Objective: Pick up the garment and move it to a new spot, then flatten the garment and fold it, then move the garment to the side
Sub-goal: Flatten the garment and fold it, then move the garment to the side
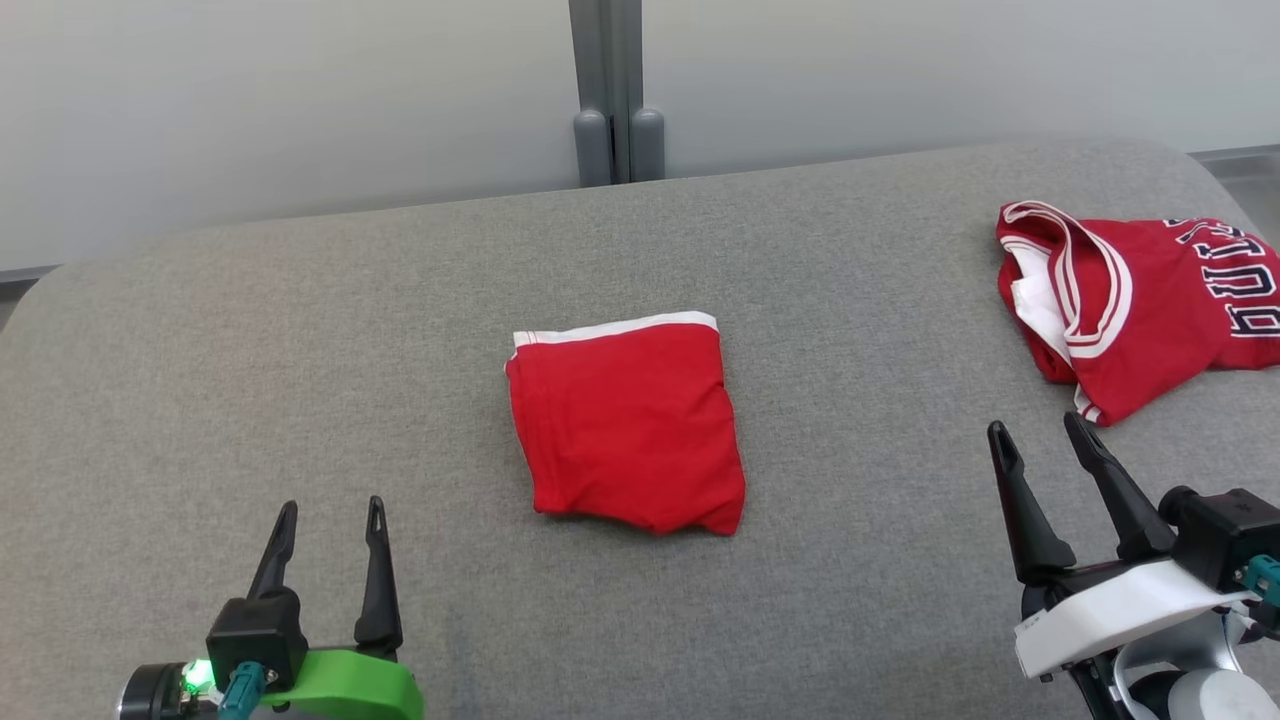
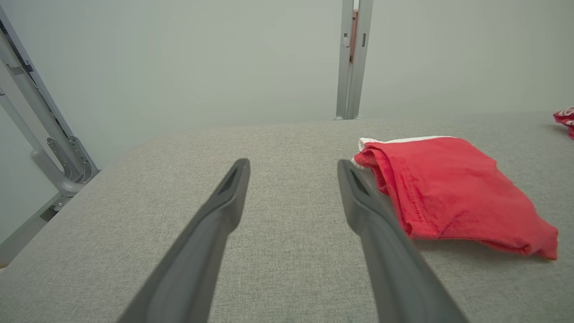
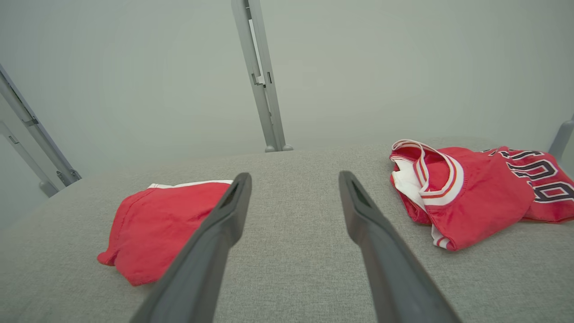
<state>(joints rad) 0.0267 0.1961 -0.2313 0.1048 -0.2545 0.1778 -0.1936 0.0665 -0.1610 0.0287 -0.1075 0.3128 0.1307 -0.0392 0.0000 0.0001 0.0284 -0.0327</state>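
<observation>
A red garment with a white band (image 1: 625,425) lies folded into a compact square in the middle of the grey padded surface (image 1: 300,350); it is also in the left wrist view (image 2: 453,193) and the right wrist view (image 3: 157,229). My left gripper (image 1: 331,518) is at the lower left, open and holding nothing, well to the left of the folded piece. At the lower right my right gripper (image 1: 1040,435) stands open with nothing between its fingers, off to the garment's right. In the wrist views the left gripper (image 2: 293,168) and right gripper (image 3: 295,179) both show spread fingers above bare fabric.
A second red jersey with white trim and dark lettering (image 1: 1140,300) lies crumpled at the far right edge, close beyond my right gripper, also seen as the jersey (image 3: 471,193). A grey post (image 1: 618,90) rises behind the surface against a pale wall.
</observation>
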